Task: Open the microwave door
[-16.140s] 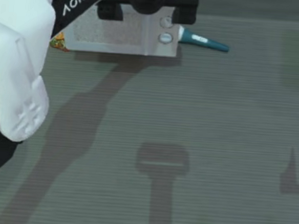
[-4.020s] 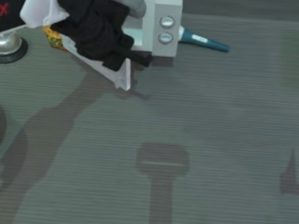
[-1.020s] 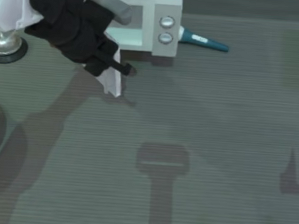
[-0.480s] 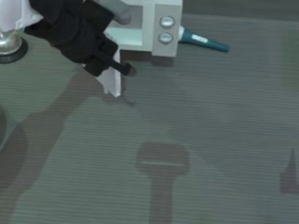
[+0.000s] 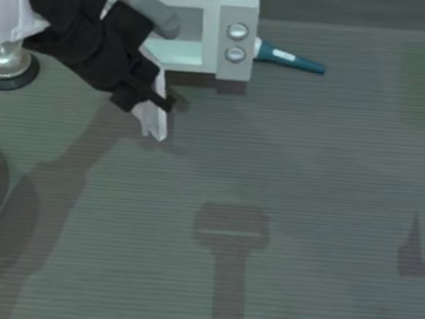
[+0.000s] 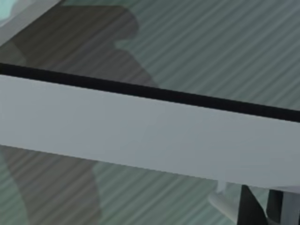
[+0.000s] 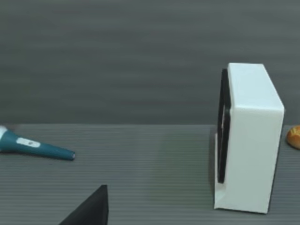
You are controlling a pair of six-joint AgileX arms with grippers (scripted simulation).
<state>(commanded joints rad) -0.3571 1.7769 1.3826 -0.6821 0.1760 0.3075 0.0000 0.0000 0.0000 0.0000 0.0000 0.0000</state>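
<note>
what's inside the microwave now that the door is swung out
In the top view, the microwave shows a pale, bare strip of floor behind the open microwave door. The left gripper and its arm cover the cavity's left part, so that part is hidden.

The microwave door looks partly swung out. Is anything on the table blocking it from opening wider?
Nothing visible does. The microwave door stands swung out from the microwave with the left gripper at its free edge, and the table beyond that edge is bare. The teal tool lies on the microwave's far side.
</note>
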